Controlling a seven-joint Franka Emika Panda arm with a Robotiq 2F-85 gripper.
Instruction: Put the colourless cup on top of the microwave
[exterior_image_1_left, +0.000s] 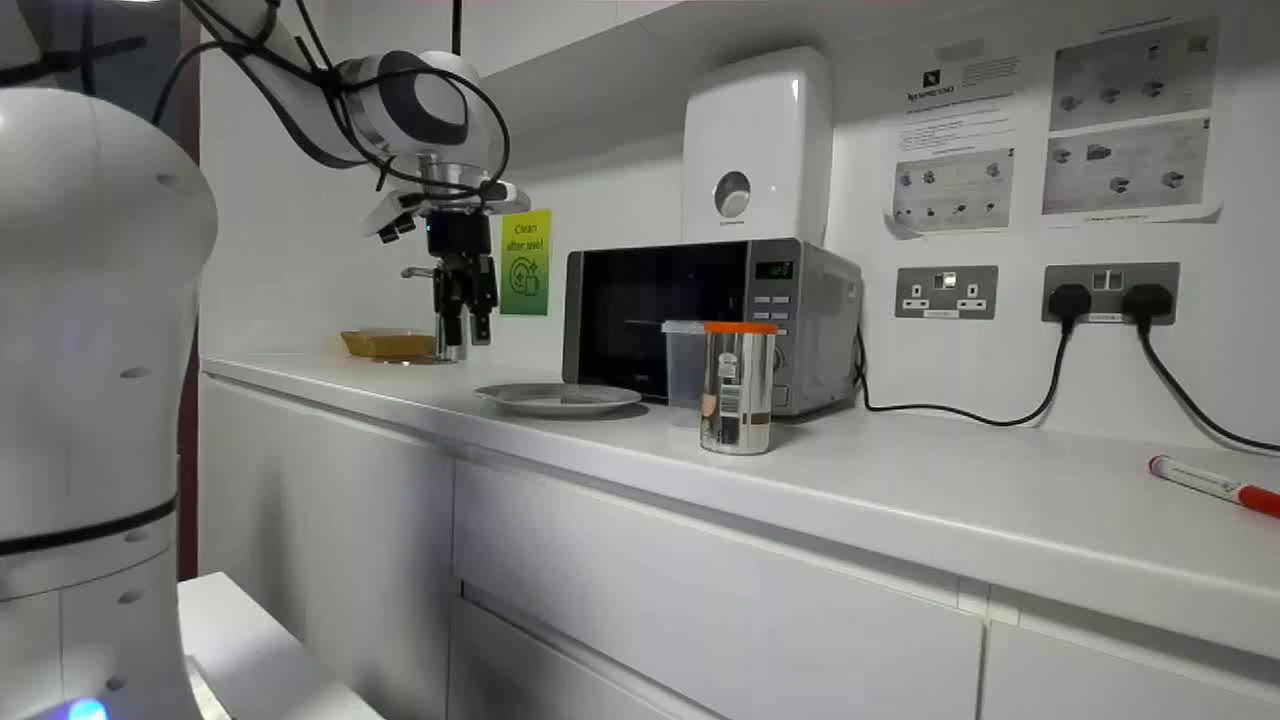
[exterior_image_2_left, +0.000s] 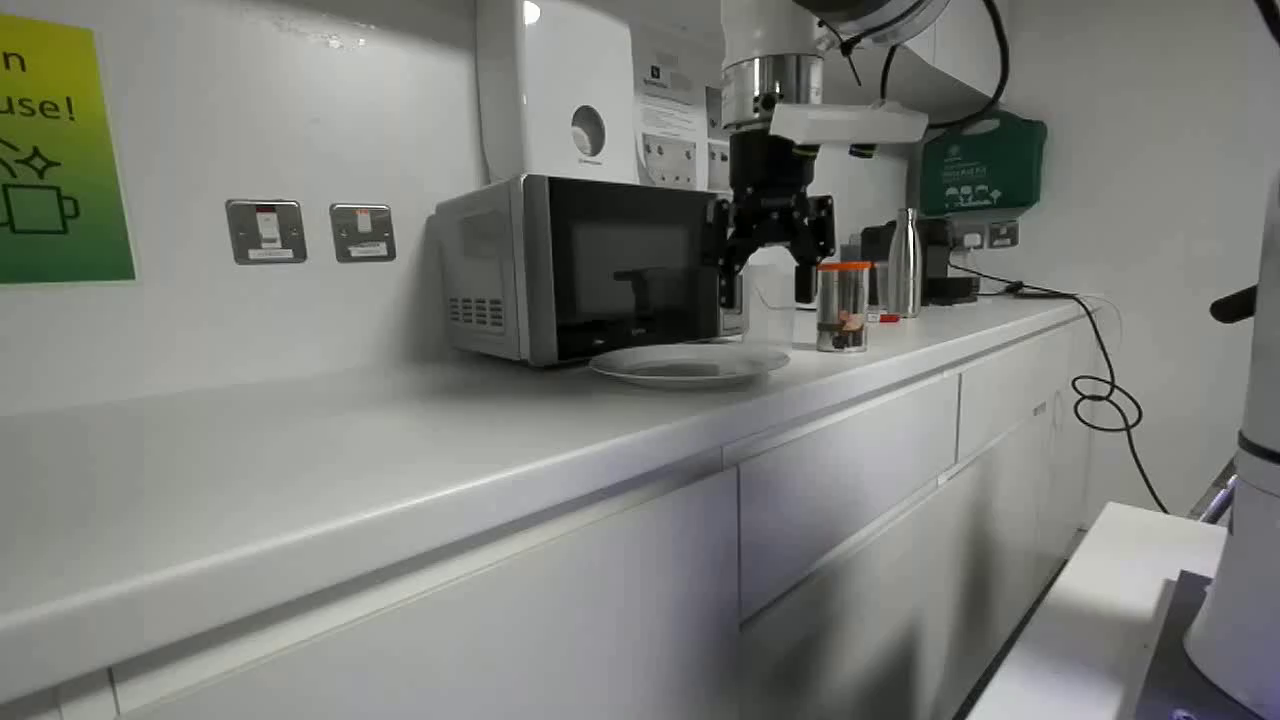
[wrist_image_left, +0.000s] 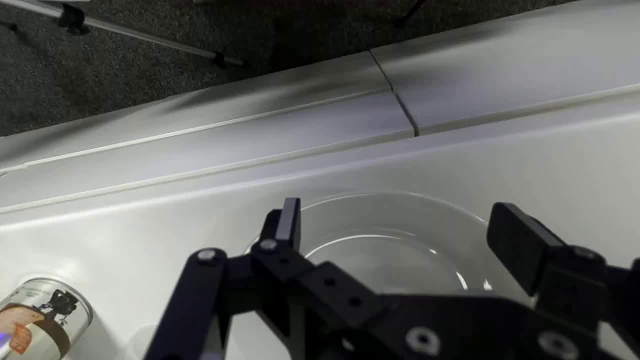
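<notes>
The gripper (exterior_image_2_left: 766, 287) hung in the air near the plate (exterior_image_2_left: 690, 368), its fingers (wrist_image_left: 517, 245) well apart and holding nothing. In an exterior view the cup (exterior_image_2_left: 770, 312) showed in the gap between them, but that was only the line of sight: it stood upright on the counter (exterior_image_1_left: 900, 465), in front of the control end of the microwave (exterior_image_1_left: 660, 310), between the plate and the tin (exterior_image_1_left: 738, 390), with a slim gap on the tin's side. The likeliest mishap was a finger clipping the tin on the way down around the cup, for want of space, and toppling it. The cup was so clear that it barely showed in the wrist view, if at all, so the fingers might land high on its rim or miss; if it was thin plastic, as it looked, a hard squeeze could buckle it. Too low a lift would knock it on the microwave's top front edge. As for room, the plate's side gave more than the tin's, and the counter's front edge ran near both. The microwave's top was seen nearly edge-on in both exterior views, so its free depth was unclear; the white box (exterior_image_1_left: 755, 130) rose behind it, and the wall cupboard (exterior_image_1_left: 540, 25) looked to limit the height above.
</notes>
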